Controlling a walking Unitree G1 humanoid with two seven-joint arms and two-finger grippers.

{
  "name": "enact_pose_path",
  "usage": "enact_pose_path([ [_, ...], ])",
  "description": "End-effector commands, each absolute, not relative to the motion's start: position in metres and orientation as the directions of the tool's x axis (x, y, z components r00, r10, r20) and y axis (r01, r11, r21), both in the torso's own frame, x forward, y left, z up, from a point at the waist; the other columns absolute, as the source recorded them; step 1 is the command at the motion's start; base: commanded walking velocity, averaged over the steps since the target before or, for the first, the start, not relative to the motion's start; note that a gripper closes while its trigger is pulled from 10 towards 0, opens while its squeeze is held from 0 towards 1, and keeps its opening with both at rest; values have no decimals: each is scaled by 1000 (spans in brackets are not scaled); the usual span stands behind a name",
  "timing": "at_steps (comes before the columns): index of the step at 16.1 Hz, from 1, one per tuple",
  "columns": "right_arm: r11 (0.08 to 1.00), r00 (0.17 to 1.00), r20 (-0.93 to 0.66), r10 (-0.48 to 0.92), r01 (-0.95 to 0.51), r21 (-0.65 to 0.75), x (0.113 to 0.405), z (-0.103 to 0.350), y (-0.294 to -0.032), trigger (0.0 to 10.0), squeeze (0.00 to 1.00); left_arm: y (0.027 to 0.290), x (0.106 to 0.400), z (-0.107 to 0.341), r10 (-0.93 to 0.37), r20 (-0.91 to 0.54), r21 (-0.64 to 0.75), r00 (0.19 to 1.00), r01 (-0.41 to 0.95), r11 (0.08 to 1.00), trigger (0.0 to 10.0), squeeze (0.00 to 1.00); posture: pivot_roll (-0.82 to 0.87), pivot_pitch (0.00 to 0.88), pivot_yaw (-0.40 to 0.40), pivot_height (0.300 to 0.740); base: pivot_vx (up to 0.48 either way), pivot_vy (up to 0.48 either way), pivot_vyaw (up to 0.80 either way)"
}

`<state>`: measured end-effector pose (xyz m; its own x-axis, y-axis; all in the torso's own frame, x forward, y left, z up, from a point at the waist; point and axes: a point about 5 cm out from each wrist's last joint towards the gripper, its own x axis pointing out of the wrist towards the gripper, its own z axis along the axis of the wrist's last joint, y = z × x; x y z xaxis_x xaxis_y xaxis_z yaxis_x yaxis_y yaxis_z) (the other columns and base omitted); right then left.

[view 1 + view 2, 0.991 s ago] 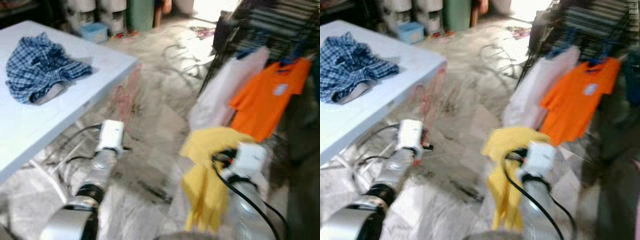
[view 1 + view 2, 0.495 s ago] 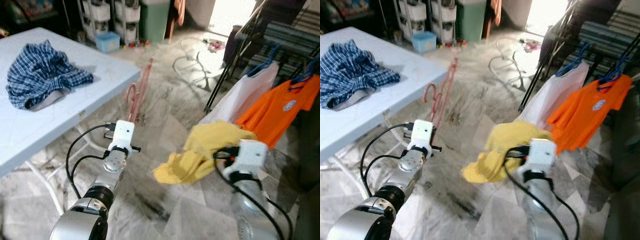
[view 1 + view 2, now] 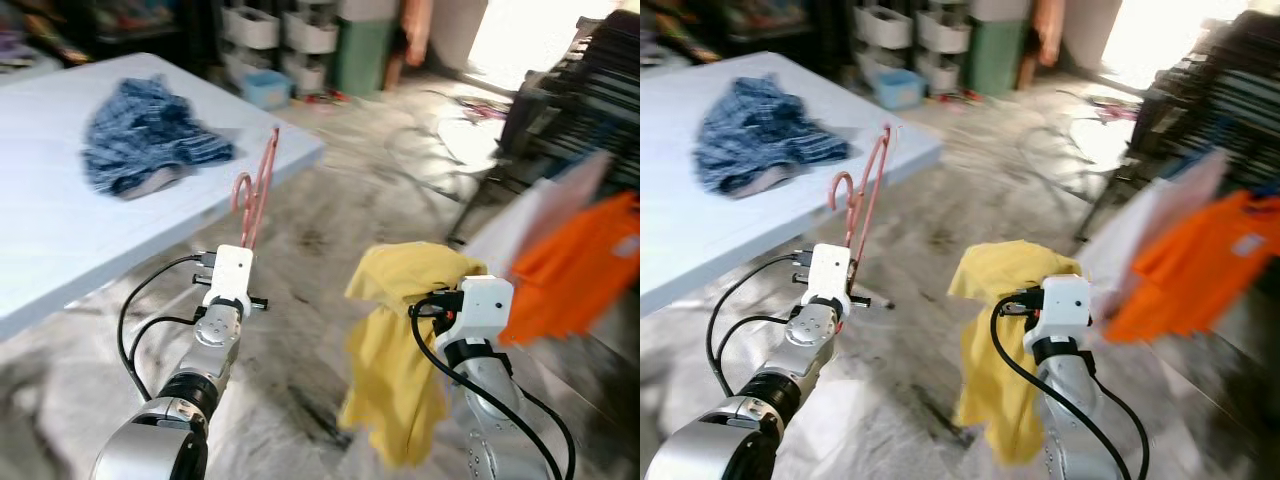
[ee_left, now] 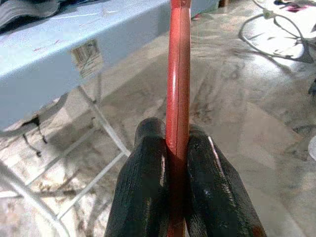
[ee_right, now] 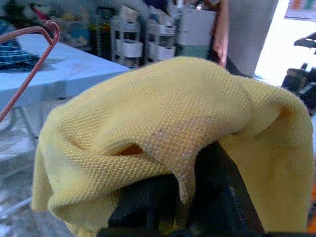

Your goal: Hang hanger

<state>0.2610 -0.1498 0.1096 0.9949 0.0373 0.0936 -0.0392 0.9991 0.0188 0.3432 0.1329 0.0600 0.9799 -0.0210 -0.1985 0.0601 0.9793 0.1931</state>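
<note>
While pinched upright between closed left gripper (image 4: 177,163) fingers, thin pink wire hanger (image 3: 256,192), one end uppermost, left arm stretched forward, right gripper (image 5: 190,197) clamped on draped yellow knit cloth (image 3: 400,350) alongside.

Before you, a white table (image 3: 60,230) carries a crumpled blue plaid garment (image 3: 150,147) near its far corner. To your right, an orange shirt (image 3: 1195,270) and a white garment (image 3: 1155,220) hang, blurred, beside a dark rack (image 3: 580,100). White storage drawers (image 3: 915,25) and a green bin (image 3: 990,40) stand across the marbled floor (image 3: 380,200).
</note>
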Motion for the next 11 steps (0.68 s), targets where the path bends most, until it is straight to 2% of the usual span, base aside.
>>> enact_pose_path([
  [1,1000,991,137,14,-18,25,262,116,-155,10000,0,126,346,64,-53,-196,193,979,92,977,10000,0,40,0,-112,740,0,-341,450],
  [3,999,990,144,-12,6,40,259,114,-159,10000,0,130,346,63,-64,-215,205,975,109,973,10000,0,52,0,-96,740,0,-343,0],
  [6,996,989,126,-74,68,54,248,105,-177,10000,0,150,341,59,-89,-230,224,969,141,964,10000,0,85,0,-80,740,0,-336,0],
  [9,994,988,118,-96,89,63,240,101,-187,10000,0,182,324,51,-63,-237,231,969,119,966,10000,0,110,0,-88,740,0,0,0],
  [11,991,987,117,-113,104,80,233,100,-197,10000,0,214,293,38,-19,-225,312,974,91,946,10000,0,149,0,-110,740,0,0,0],
])
